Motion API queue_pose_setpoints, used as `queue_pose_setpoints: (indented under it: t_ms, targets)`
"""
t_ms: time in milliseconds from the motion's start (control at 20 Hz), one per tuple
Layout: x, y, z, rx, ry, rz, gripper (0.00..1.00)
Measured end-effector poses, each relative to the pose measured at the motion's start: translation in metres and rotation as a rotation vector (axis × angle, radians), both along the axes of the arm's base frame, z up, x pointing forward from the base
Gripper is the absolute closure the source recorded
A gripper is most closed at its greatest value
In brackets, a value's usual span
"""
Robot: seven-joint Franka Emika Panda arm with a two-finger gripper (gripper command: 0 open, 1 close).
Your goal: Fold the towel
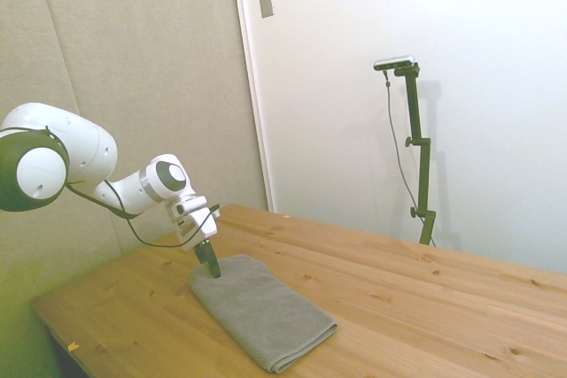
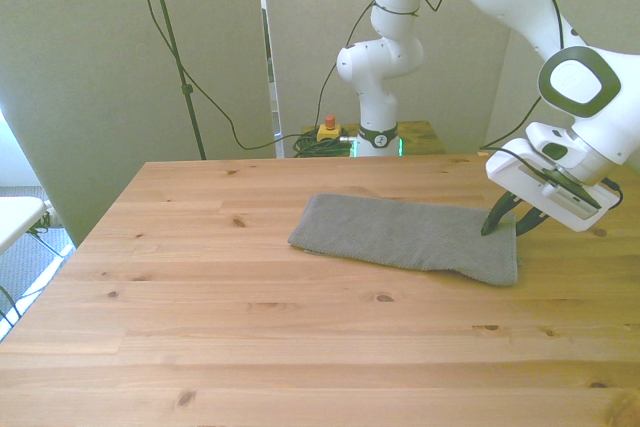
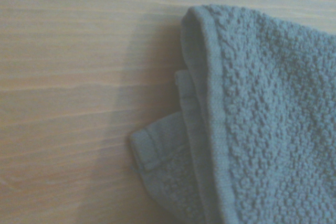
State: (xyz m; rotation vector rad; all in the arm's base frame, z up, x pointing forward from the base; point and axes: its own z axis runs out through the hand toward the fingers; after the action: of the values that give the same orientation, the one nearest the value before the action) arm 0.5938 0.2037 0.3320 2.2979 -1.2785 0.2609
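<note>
Directly beneath the gripper (image 2: 505, 224), lies lengthwise on the wooden table (image 2: 250, 347), a long gray terry towel (image 2: 400, 235), one short end right under the dark fingertips. Stands open, fingers spread a little and closing on the towel's short end, tips at or just above the cloth; cannot tell if touching. Could pinch only the top layer here: shows, up close, stacked hems at this corner of the towel (image 3: 252, 103), a lower layer poking out past the upper one, so risks a shallow grab peeling one ply and leaving the rest flat. Could also scrape the planks if driven too deep, or drag the whole piece across smooth wood. Looks nubbly, looped, soft, with thick rounded edges and a flat stitched hem; pale knotty pine underneath.
</note>
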Motion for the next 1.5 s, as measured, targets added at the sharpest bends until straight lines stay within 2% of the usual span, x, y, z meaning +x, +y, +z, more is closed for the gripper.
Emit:
queue_pose_setpoints:
  t_ms: [200, 400, 700, 850, 1100, 1250, 1500]
  targets:
    - [-0.005, -0.001, 0.007, 0.015, -0.016, 0.012, 1.0]
    - [-0.025, 0.006, 0.031, 0.035, -0.039, 0.046, 1.0]
    - [-0.054, 0.006, 0.065, 0.16, -0.052, 0.111, 1.0]
    - [-0.054, -0.017, 0.083, 0.231, -0.065, 0.12, 1.0]
    - [-0.065, -0.083, 0.143, 0.313, -0.134, 0.08, 1.0]
    - [-0.077, -0.125, 0.169, 0.341, -0.17, 0.05, 1.0]
    - [-0.09, -0.179, 0.186, 0.365, -0.201, 0.01, 1.0]
